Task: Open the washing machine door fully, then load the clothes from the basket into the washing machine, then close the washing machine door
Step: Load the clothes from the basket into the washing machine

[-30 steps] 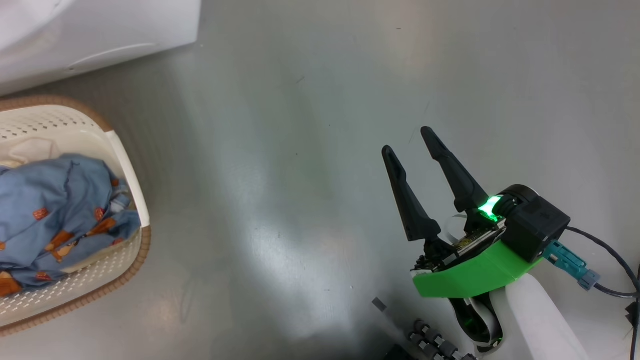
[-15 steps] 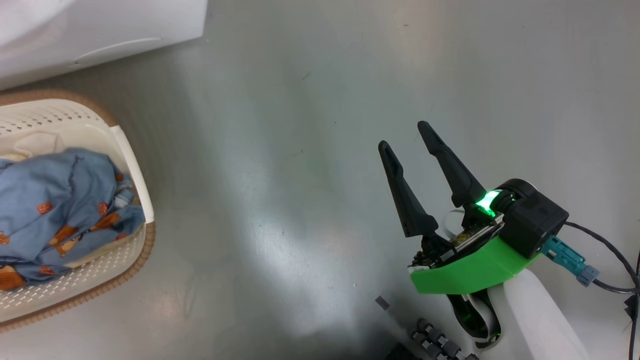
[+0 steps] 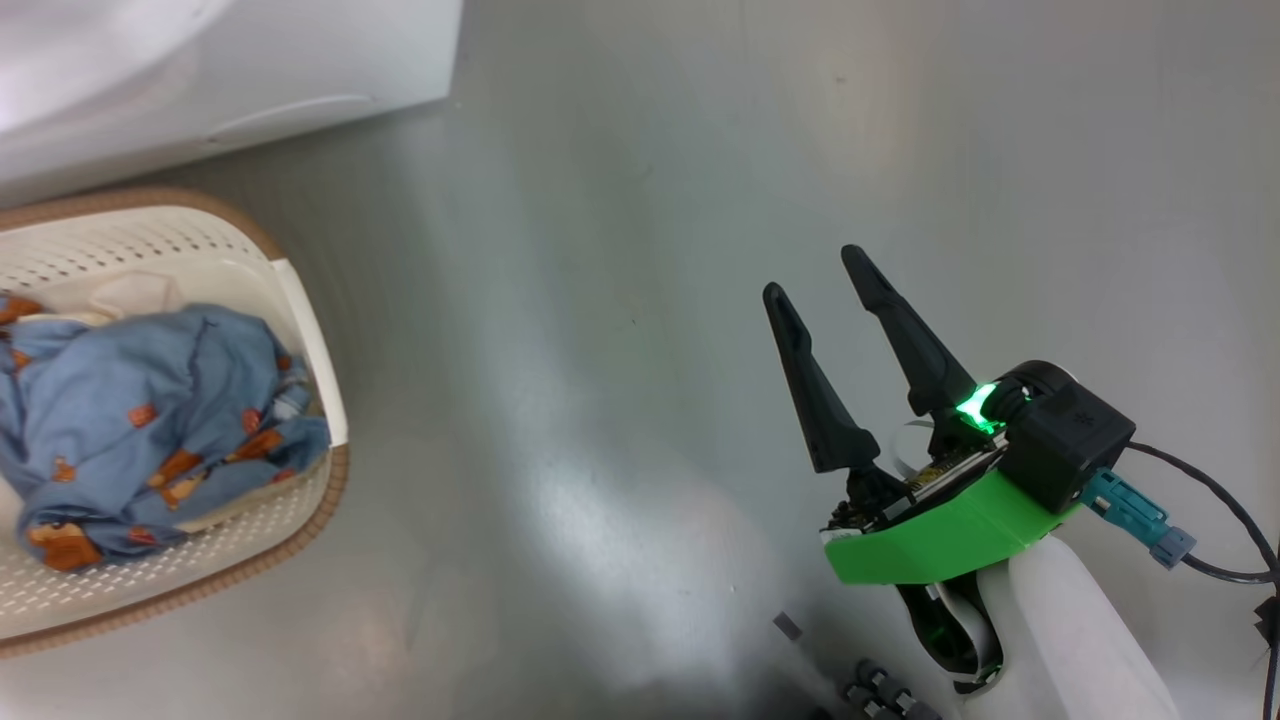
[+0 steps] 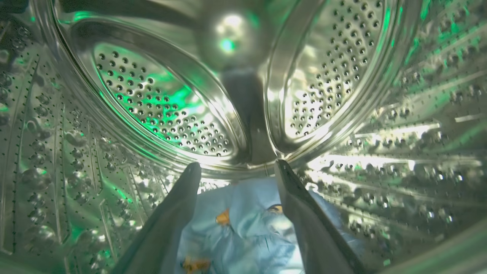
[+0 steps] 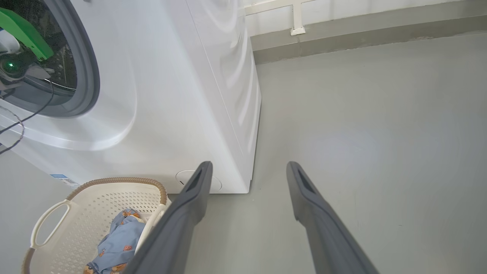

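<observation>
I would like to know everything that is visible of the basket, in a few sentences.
The basket is cream-white perforated plastic, a rounded rectangle with a brown woven-looking rim and a loop handle at one end. It stands upright on the grey floor, close in front of the washing machine, near its lower front corner. Blue clothes with orange figures lie crumpled inside. Nothing else is seen touching it.

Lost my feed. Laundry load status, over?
Left gripper in drum, jaws open over clothes. Right gripper over floor, jaws open. More clothes in basket. Nothing blocking.
</observation>
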Robot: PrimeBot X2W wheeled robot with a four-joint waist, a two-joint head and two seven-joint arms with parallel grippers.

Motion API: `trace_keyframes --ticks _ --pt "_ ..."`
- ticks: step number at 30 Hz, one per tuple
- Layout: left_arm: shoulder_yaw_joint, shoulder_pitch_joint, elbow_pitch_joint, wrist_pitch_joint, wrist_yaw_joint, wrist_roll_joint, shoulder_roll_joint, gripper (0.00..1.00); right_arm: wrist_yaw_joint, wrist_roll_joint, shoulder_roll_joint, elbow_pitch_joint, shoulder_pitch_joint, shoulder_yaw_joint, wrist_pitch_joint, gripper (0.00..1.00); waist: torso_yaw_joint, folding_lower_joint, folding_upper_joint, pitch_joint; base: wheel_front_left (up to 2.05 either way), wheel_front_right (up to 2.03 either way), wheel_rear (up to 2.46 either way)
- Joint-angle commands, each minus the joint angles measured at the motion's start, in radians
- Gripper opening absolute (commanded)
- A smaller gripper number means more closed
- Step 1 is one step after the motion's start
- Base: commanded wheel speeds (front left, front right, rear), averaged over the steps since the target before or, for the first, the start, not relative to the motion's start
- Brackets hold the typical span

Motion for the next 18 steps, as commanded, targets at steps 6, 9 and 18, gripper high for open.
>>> trace_keyframes --ticks 6,9,18 --pt "0.024 0.144 -0.050 -0.023 0.024 -0.021 0.026 1.00 0.009 -0.013 0.001 -0.013 0.030 0.003 -0.012 1.00 0.037 0.0000 0.0000 -0.066 0.00 0.00 0.00" --pt "0.038 0.236 -0.104 -0.029 0.053 -0.031 0.000 1.00 0.009 -0.022 0.001 -0.009 0.045 -0.011 -0.012 1.00 0.058 0.0000 0.0000 -0.099 0.00 0.00 0.00" --pt "0.131 0.641 -0.518 -0.031 0.156 -0.034 -0.090 1.00 0.009 -0.047 0.001 -0.002 0.093 -0.039 -0.012 1.00 0.111 0.0000 0.0000 -0.207 0.00 0.00 0.00"
